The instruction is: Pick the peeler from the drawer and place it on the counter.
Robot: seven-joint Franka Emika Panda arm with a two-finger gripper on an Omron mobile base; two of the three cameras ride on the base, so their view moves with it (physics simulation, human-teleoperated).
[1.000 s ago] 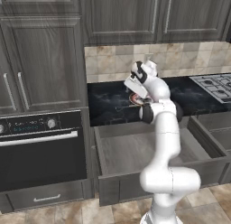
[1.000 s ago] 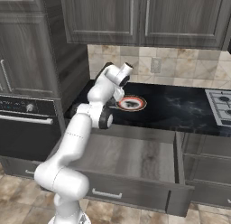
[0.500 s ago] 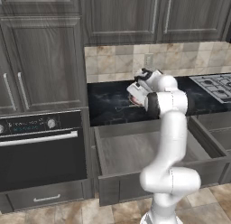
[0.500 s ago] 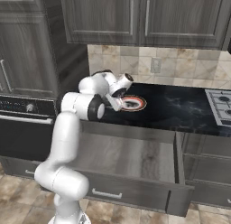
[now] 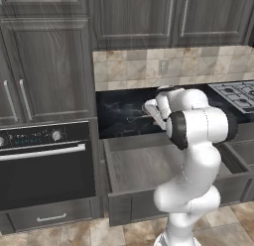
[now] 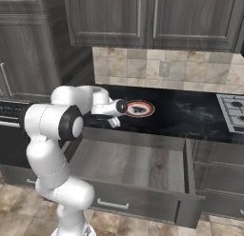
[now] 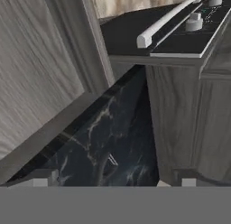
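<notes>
Lying flat on counter [image 7: 90, 151]: peeler [image 7: 111, 160], long axis diagonal | fingers [image 7: 186, 177] spread wide, empty

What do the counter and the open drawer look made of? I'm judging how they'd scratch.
The counter looks like polished black stone: glossy, with faint white marbled veining. The drawer looks like wood or wood-look laminate: dark grey grain on its walls, a lighter matte grey-brown floor. Being rendered, either could be imitation.
</notes>
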